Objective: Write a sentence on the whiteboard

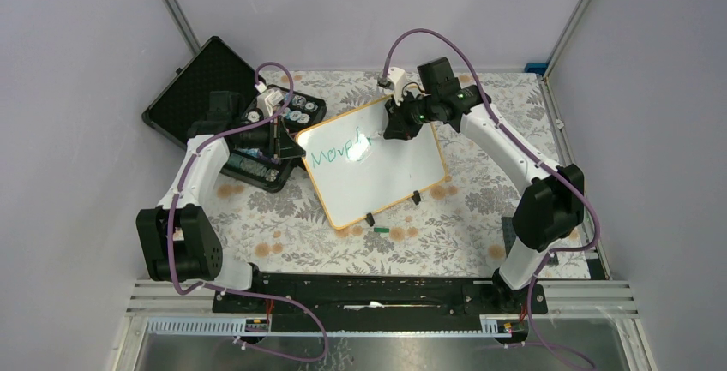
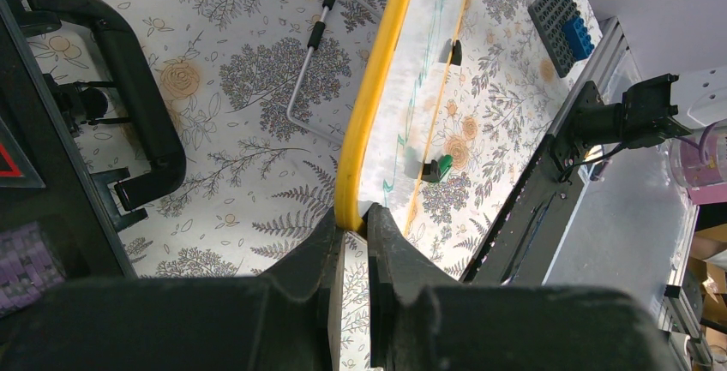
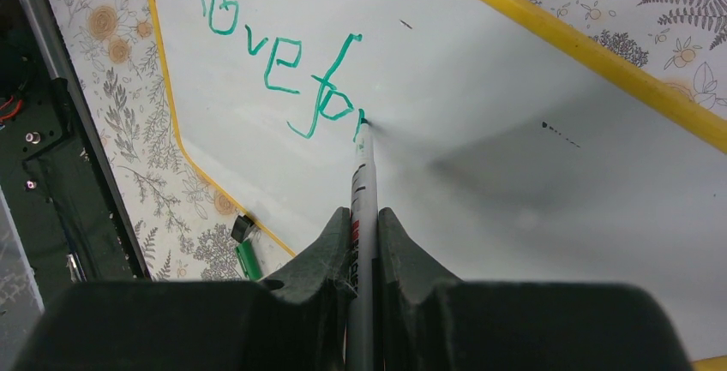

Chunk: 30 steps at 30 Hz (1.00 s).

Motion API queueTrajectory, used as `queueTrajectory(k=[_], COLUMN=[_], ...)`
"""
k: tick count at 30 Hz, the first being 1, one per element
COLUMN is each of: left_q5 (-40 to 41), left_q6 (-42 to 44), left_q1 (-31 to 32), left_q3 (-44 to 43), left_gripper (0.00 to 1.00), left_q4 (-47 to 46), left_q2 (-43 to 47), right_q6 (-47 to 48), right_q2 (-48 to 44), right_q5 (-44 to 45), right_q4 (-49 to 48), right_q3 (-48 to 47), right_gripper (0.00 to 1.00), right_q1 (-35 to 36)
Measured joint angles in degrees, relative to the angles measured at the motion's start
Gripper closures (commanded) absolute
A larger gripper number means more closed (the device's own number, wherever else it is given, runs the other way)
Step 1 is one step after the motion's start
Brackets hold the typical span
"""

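The whiteboard point(image 1: 386, 174), white with an orange-yellow rim, lies tilted on the floral table. My left gripper point(image 1: 291, 144) is shut on its left rim, seen edge-on in the left wrist view point(image 2: 370, 105). My right gripper point(image 1: 399, 122) is shut on a grey marker point(image 3: 363, 182); its tip touches the board point(image 3: 531, 114). The sentence point(image 3: 266, 54) in green reads "Move fo" and a started stroke. It also shows in the top view point(image 1: 336, 150).
An open black foam-lined case point(image 1: 210, 88) with small parts lies at the back left. A green marker cap point(image 1: 379, 230) lies by the board's near edge, next to a black clip foot point(image 1: 370, 218). A bent metal stand is behind the board.
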<state>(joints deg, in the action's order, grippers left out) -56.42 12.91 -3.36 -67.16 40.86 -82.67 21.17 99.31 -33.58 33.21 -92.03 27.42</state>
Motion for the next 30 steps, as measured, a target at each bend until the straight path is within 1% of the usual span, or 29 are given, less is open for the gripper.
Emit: queueTrajectory(k=[21, 30], left_q5=[0.09, 0.02], left_q6=[0.00, 0.00], left_q1=[0.00, 0.04], left_q3=[0.00, 0.00], left_gripper=[1.00, 1.00], left_q4=[0.00, 0.00], left_q2=[0.00, 0.00], right_q6=[0.00, 0.94], right_q2=[0.00, -0.35], right_q5=[-0.15, -3.08], right_q4=[0.15, 0.70], right_q3=[-0.04, -0.04], right_gripper=[1.00, 1.00], right_q1=[-0.66, -1.14])
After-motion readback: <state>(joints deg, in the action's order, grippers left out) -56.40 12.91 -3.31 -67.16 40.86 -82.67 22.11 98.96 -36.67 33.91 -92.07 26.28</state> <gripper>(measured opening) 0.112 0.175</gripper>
